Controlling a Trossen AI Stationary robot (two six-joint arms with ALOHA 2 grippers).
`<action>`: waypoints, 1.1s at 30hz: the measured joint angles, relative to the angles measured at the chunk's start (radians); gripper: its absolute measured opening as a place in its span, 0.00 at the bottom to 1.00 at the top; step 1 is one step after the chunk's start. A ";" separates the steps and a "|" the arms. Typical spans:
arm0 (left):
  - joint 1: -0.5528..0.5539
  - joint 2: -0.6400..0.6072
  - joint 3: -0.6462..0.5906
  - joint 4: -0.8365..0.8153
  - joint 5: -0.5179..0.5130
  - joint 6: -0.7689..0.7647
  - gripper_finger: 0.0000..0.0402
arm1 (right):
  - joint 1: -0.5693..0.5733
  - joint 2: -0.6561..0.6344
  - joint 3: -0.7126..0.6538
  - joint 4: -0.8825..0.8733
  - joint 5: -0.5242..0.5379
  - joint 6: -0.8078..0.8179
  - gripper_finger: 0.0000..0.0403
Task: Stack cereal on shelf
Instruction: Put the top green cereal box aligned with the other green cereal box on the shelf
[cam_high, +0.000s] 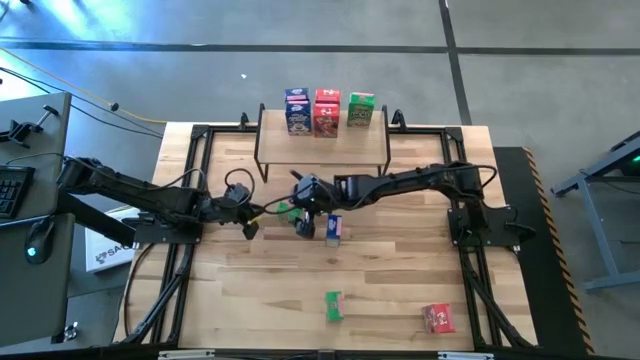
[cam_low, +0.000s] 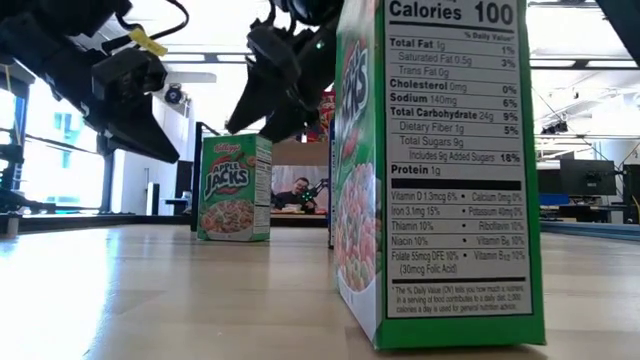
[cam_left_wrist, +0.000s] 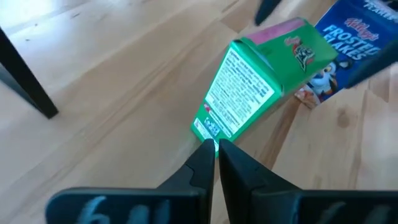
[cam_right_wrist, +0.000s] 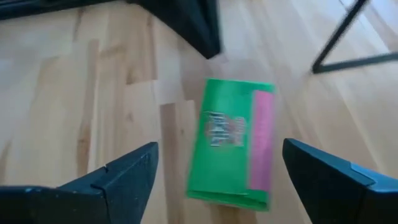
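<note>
Shelf (cam_high: 322, 142) at the table's (cam_high: 250, 290) far edge carries blue, red and green boxes in a row. Left claw (cam_left_wrist: 216, 148) closed, empty, tips just beside a green box (cam_left_wrist: 258, 87) mid-table. Right claw (cam_right_wrist: 217, 168) wide open above that box. Blue box (cam_high: 333, 229) close by; another green box (cam_high: 334, 305) and a red one (cam_high: 438, 318) near the front edge.
</note>
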 joint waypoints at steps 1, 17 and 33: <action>0.000 -0.004 -0.002 0.001 -0.005 0.001 0.04 | -0.001 0.005 0.000 0.010 0.001 0.008 0.83; 0.004 -0.005 -0.003 0.031 -0.053 0.021 0.04 | -0.021 0.050 0.000 0.046 -0.034 0.007 0.51; 0.005 -0.005 -0.003 0.033 -0.069 0.047 0.04 | -0.029 -0.093 0.000 -0.040 -0.068 -0.068 0.40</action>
